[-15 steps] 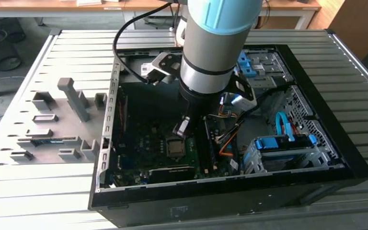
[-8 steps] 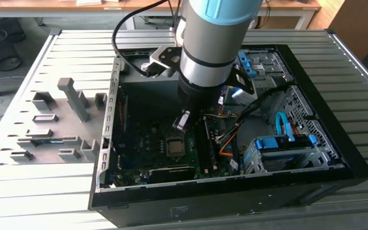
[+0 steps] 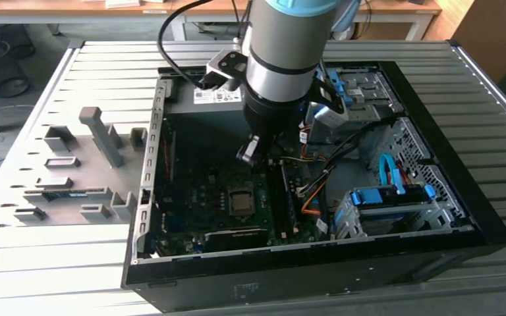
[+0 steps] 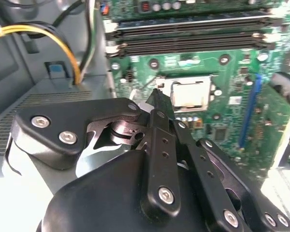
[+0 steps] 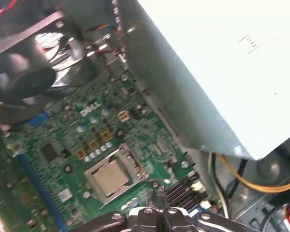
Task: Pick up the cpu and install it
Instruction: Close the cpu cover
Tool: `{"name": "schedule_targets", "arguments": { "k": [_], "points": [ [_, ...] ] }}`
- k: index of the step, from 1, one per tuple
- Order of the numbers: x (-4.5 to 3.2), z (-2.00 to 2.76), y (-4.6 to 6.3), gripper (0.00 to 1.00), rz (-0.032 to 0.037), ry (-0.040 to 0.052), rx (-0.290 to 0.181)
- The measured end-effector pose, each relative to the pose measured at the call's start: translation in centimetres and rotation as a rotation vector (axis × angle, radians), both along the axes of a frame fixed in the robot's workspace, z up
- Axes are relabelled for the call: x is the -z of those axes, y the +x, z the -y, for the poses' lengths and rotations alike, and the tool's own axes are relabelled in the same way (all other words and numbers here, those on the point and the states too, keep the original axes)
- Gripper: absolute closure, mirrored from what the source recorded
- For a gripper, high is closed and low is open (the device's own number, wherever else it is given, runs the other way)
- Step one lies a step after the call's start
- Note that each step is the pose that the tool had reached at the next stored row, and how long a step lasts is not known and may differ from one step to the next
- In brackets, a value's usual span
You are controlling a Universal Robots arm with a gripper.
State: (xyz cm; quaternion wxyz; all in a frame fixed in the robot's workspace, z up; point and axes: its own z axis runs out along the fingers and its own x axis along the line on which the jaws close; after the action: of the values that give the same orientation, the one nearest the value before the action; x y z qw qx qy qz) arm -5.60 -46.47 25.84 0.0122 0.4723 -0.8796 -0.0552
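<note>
The cpu (image 3: 240,201) lies flat in its socket on the green motherboard (image 3: 200,191), its silver-grey top facing up. It appears in both wrist views, cpu (image 4: 191,94) and cpu (image 5: 111,176), framed by the metal socket bracket. My gripper (image 3: 248,157) hangs inside the open computer case above the board, a short way from the socket. In both wrist views the black fingers meet at their tips, gripper (image 4: 155,93) and gripper (image 5: 156,193), with nothing between them. The tips are in the air above the board, apart from the chip.
A grey power-supply box (image 5: 222,72) stands close beside the gripper, with yellow and orange cables (image 4: 38,34) running past. Long memory slots (image 4: 193,34) lie beyond the socket. A cooling fan (image 5: 24,82), a blue drive cage (image 3: 385,197) and a grey parts fixture (image 3: 68,164) outside the case are nearby.
</note>
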Motion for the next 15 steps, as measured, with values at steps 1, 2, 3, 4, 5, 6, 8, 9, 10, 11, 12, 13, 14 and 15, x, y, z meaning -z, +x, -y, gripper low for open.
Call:
{"name": "schedule_targets", "arguments": {
  "k": [1,2,3,4,5,6,8,9,10,11,12,13,14,15],
  "points": [
    [0.00,-0.43,0.0,0.90,0.0000,0.0000,0.000],
    [-0.01,-0.84,0.0,0.90,-0.0001,-0.0002,0.000],
    [0.00,-1.22,0.0,0.90,0.0000,0.0000,0.000],
    [0.00,-1.56,0.0,0.90,0.0001,0.0000,0.000],
    [0.00,-1.81,0.0,0.90,0.0000,0.0000,0.000],
    [0.00,-1.90,0.0,0.90,0.0000,-0.0001,0.000],
    [0.00,-1.91,0.0,0.90,0.0000,0.0000,-0.017],
    [0.00,-1.91,0.0,0.90,0.0001,0.0001,-0.031],
    [0.00,-1.91,0.0,0.90,0.0001,-0.0001,-0.035],
    [-0.01,-1.91,0.0,0.90,-0.0001,-0.0006,-0.035],
    [-0.01,-1.91,-0.1,0.90,0.0002,-0.0009,-0.035],
    [-0.01,-1.91,-0.1,0.90,0.0008,-0.0015,-0.035],
    [-0.01,-1.88,-0.2,0.90,0.0011,-0.0037,-0.035],
    [-0.01,-1.76,-0.2,0.90,0.0012,-0.0058,-0.035]
  ]
}}
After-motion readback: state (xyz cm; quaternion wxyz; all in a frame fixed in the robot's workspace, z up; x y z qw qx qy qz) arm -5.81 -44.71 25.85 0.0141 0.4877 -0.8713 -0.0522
